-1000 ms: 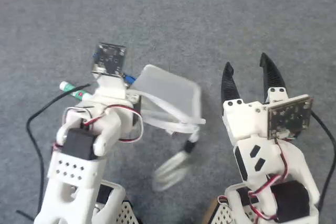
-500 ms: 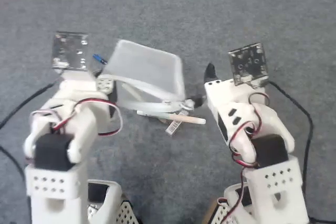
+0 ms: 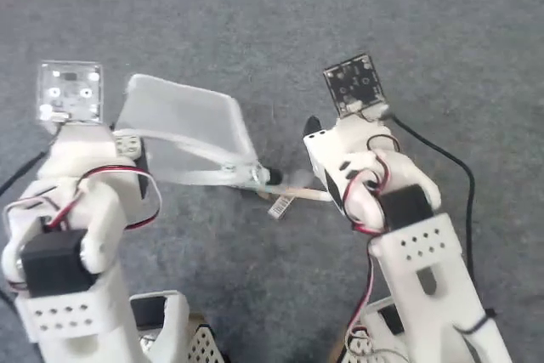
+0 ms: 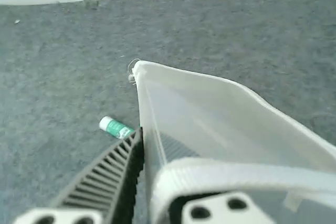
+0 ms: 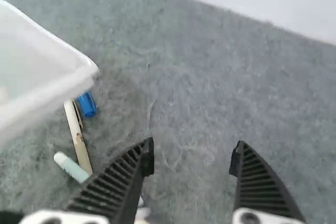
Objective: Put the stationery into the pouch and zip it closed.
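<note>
In the high view my left gripper point(image 3: 138, 147) is shut on the edge of the translucent white pouch point(image 3: 183, 125), holding it off the grey carpet. In the left wrist view the pouch point(image 4: 210, 124) runs away from my left gripper point(image 4: 148, 156), and a green-and-white stick point(image 4: 115, 127) lies on the carpet beside it. My right gripper point(image 3: 311, 137) hangs just off the pouch's zipper end, open and empty point(image 5: 194, 153). Below the pouch corner point(image 5: 37, 77) lie a blue-capped item point(image 5: 85, 104), a cream stick point(image 5: 77, 140) and a pale teal pen point(image 5: 71, 166).
A grey carpet point(image 3: 425, 57) covers the table, with open room to the back and right. A barcoded pen point(image 3: 281, 204) and a cream stick point(image 3: 302, 195) lie between the two arms. A black cable point(image 3: 442, 159) trails from the right arm.
The left arm has carried the pouch to the left. The right arm has swung left toward the pouch's zipper end, still open.
</note>
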Available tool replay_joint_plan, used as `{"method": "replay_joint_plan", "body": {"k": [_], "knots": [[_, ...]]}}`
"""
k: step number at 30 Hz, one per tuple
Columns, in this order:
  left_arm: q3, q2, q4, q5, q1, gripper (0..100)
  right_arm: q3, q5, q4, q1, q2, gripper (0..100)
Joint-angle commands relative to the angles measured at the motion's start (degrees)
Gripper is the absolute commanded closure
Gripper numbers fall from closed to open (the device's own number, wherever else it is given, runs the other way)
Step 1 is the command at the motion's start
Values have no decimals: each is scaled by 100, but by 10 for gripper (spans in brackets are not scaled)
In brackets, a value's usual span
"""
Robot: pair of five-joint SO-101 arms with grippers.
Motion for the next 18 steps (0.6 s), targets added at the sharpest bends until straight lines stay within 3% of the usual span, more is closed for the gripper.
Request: {"method": "replay_joint_plan", "body": {"k": [1,9,13,18], "knots": [[-189,-167,26,-70,-527,989,-554,53,198,-66,286,768],[48,-167,9,97,-1064,989,-870,44,330,-488,1156,768],[163,35,9,114,-1081,989,-1108,-519,374,-488,1525,768],[101,844,-70,141,-1108,989,-1864,-976,1138,-497,2123,766]]}}
